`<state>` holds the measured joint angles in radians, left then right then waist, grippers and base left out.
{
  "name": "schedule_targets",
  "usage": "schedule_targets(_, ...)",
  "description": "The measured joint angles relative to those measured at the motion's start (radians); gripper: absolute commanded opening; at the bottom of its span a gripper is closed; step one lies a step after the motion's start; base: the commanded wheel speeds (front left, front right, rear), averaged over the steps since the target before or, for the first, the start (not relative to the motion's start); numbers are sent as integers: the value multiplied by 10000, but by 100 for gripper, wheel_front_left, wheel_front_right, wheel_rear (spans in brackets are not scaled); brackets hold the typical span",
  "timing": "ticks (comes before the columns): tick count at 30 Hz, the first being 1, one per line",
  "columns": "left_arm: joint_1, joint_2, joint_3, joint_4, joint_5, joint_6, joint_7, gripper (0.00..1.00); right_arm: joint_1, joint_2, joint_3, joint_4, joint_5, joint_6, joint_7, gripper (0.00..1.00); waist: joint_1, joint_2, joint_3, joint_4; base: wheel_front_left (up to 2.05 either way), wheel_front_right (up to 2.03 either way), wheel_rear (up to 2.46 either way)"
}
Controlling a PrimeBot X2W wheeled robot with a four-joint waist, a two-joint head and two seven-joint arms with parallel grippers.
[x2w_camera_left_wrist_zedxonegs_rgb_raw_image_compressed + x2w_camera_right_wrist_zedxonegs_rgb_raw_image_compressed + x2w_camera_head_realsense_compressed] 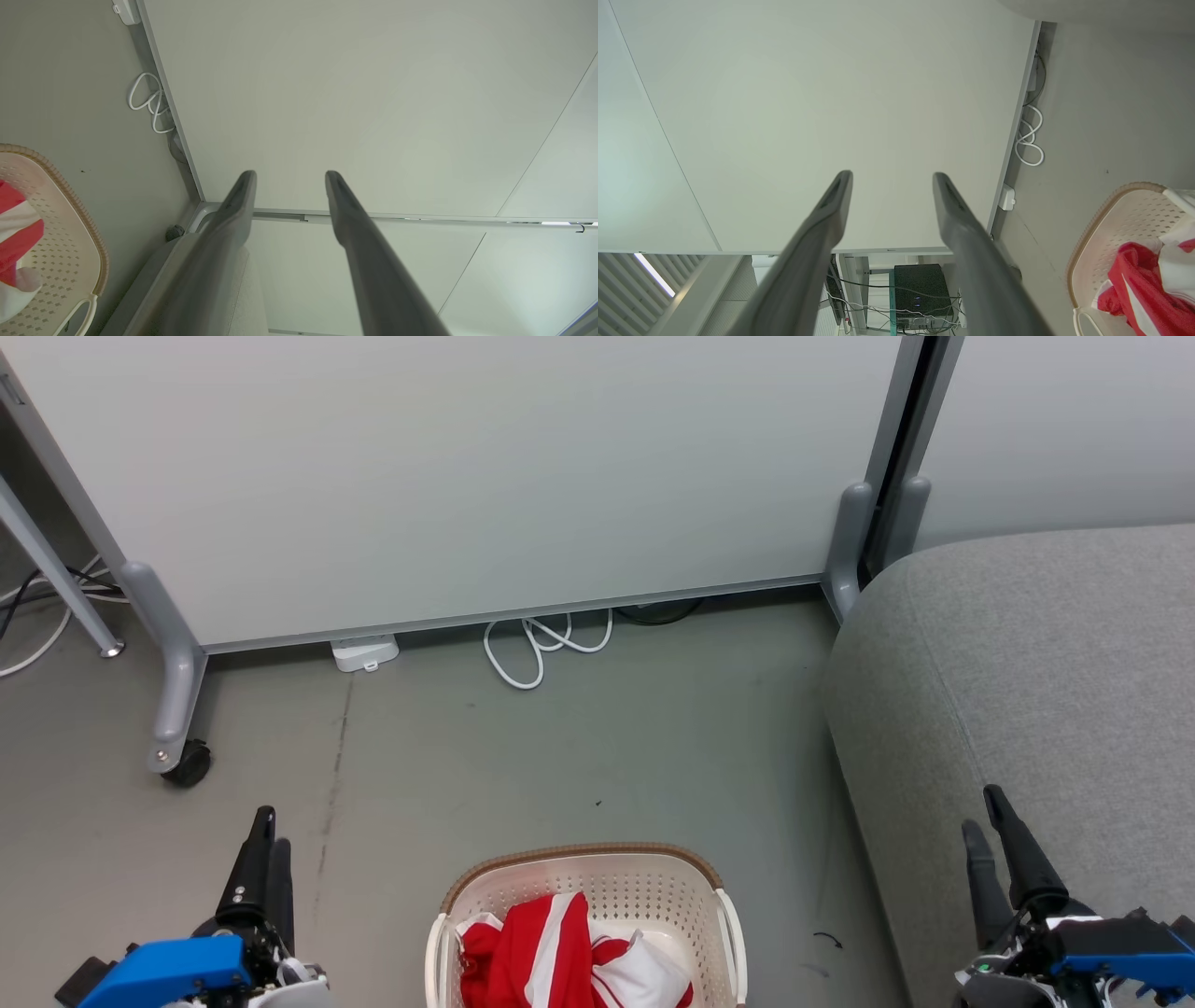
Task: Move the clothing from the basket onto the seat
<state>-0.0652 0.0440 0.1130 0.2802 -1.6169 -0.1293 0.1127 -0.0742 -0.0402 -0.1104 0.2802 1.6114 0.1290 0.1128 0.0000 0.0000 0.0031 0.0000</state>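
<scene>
The left pincer and right pincer hang spread and empty either side of the basket, seemingly poised to lift its clothing onto the seat nearby

You see the cream basket, brown woven rim and perforated walls, standing upright on the floor. The clothing lies bunched inside it: a red garment with a broad white stripe heaped on the left and a white and red garment touching it on the right. The grey seat, round-edged with a stitched seam, stands just right of the basket.
</scene>
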Motion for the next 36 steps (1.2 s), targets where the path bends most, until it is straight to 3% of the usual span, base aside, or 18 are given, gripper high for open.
schedule_targets(9,215,-50,-286,33,88,6,-385,100,138,17,299,56,-180,-8,-385,100,0,0,-2,-5,0,0,0)
schedule_targets(17,208,-46,-479,-8,853,10,-757,100,138,17,428,46,-1103,-8,-754,100,0,0,-8,-20,0,0,0)
schedule_targets(27,184,-40,-756,-121,2792,222,-1164,100,128,12,581,67,-3108,-8,-1162,100,0,0,-11,-25,0,0,0)
schedule_targets(36,181,-35,-1043,-167,4767,316,-1509,100,110,8,727,86,-5689,-8,-1509,100,0,0,-9,-22,0,0,0)
